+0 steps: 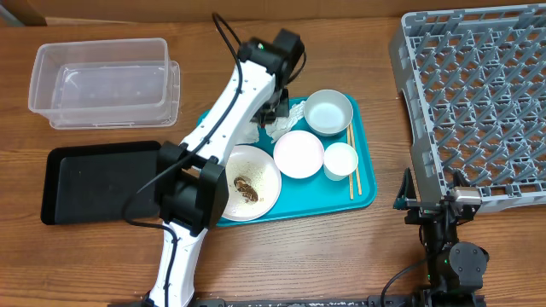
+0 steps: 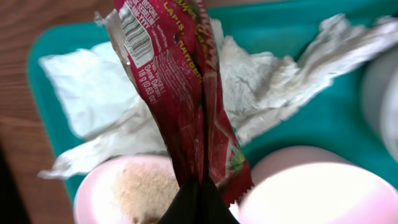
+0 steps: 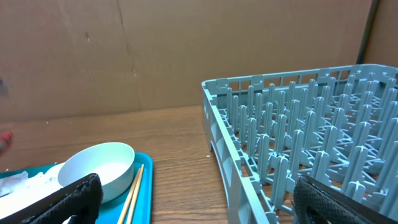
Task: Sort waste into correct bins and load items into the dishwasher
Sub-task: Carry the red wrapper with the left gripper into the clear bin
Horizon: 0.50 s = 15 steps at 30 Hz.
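Two-handed, stood at a wooden table [image 1: 324, 264]. Had the grey dish rack [image 1: 478, 94], the biggest thing there, at the far right with its pegs pointing up. Had the teal tray [image 1: 316, 196] at centre, carrying the dishes and the waste. Had, well to the left, the shallow black tray [image 1: 98, 183] at the front and the clear plastic tub [image 1: 102, 81] close behind it.

Had the left arm [image 1: 226, 111] stretched over the teal tray's left side, hiding part of the large white plate [image 1: 263, 166] at the tray's front left. Showed, right of that plate, the pinkish-white bowl [image 1: 299, 153], and behind it, toward the tray's back right, the white bowl [image 1: 328, 111]. Had the small white cup [image 1: 340, 160] just right of the pinkish-white bowl.

Held the right gripper [image 3: 202, 202] raised near the dish rack's front left corner, fingers spread wide and gripping nothing.

Showed crumpled white napkins [image 2: 273, 81] lying on the teal tray's back left. Had the left gripper [image 2: 198, 196] clamped tight on one end of the red wrapper [image 2: 186, 93], which stood over the napkins. Could not tell whether it hung clear of them.

Showed the chopsticks [image 1: 353, 166] lying together along the tray's right edge, just beside the cup. Left the brown food scraps [image 1: 247, 189] on the plate.
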Available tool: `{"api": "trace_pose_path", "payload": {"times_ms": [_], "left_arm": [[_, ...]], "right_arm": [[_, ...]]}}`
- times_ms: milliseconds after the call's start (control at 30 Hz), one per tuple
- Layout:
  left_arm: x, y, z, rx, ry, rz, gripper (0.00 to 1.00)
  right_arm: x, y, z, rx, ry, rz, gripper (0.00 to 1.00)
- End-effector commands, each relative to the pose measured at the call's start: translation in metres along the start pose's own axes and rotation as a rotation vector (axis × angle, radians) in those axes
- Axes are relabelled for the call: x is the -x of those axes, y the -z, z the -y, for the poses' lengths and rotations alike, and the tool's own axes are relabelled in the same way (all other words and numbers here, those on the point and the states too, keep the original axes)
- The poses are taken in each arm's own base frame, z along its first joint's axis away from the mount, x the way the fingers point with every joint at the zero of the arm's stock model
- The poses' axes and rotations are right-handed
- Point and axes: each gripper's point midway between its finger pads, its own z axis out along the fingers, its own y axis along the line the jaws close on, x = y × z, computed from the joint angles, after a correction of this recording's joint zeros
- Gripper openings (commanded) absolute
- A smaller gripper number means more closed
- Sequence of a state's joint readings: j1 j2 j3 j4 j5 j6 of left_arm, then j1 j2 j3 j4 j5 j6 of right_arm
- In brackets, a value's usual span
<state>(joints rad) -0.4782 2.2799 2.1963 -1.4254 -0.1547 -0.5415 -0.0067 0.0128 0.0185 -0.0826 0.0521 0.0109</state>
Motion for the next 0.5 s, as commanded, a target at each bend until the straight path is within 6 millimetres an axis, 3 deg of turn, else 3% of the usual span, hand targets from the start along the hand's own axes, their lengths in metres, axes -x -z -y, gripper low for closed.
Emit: {"api": "trace_pose_path", "payload": {"times_ms": [0, 233, 367, 467], "left_arm": [[0.016, 0.037, -0.003, -0.029, 0.057, 0.074, 0.04], [0.030, 0.091, -0.038, -0.057, 0.149, 0.133, 0.04], [0.045, 0.110, -0.072, -0.075, 0.240, 0.179, 0.04], [0.056, 0.113, -0.107, -0.070, 0.384, 0.192, 0.04]], "right_arm": [[-0.002, 0.000, 0.002, -0.008, 0.003, 0.005, 1.00], [-0.002, 0.000, 0.002, -0.008, 0.003, 0.005, 1.00], [-0.002, 0.000, 0.002, -0.008, 0.003, 0.005, 1.00], [-0.002, 0.000, 0.002, -0.008, 0.003, 0.005, 1.00]]}}
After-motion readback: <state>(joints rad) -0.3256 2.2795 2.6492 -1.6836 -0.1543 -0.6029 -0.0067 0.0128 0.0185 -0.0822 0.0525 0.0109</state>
